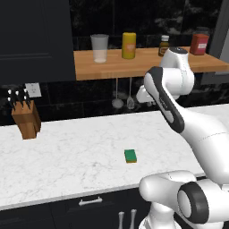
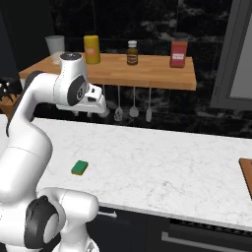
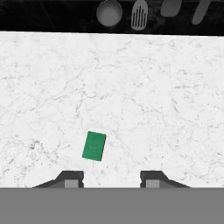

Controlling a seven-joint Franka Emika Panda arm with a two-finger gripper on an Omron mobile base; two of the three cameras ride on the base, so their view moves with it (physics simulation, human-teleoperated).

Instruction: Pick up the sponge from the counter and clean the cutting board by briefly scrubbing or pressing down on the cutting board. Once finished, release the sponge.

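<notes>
- A long white marble-patterned counter (image 1: 67,152) with faint grey veins runs across the simulated kitchen, over dark cabinets with a pale drawer handle (image 1: 91,201) at the near edge.
- Behind the counter a black wall carries an orange-brown wooden shelf (image 1: 134,65) holding a clear cup (image 1: 99,48), a yellow canister (image 1: 129,45), a small brown bottle (image 1: 164,45) and a red box (image 1: 199,44).
- Four utensils (image 2: 133,104) hang under the shelf against the dark wall; the hand view shows their heads along its top edge.
- A wooden knife block (image 1: 26,118) stands at the far left of the counter, beside a white wall outlet (image 1: 33,90).
- The reddish-brown cutting board (image 2: 246,173) shows as a sliver at the right edge of the right base view, well apart from everything else.
- My gripper (image 3: 112,179) hangs high over the counter, fingers spread wide with nothing between them.
- The sponge (image 3: 94,146) lies flat on the counter, green face up, below me and well apart from my fingers (image 3: 72,178); in the hand view it sits just above and slightly inside the left fingertip.
- In the left base view the sponge (image 1: 130,155) rests towards the near edge of the counter, its yellow-orange layer showing along the bottom.
- Its long axis runs roughly near-to-far, tilted a little off the counter edge.
</notes>
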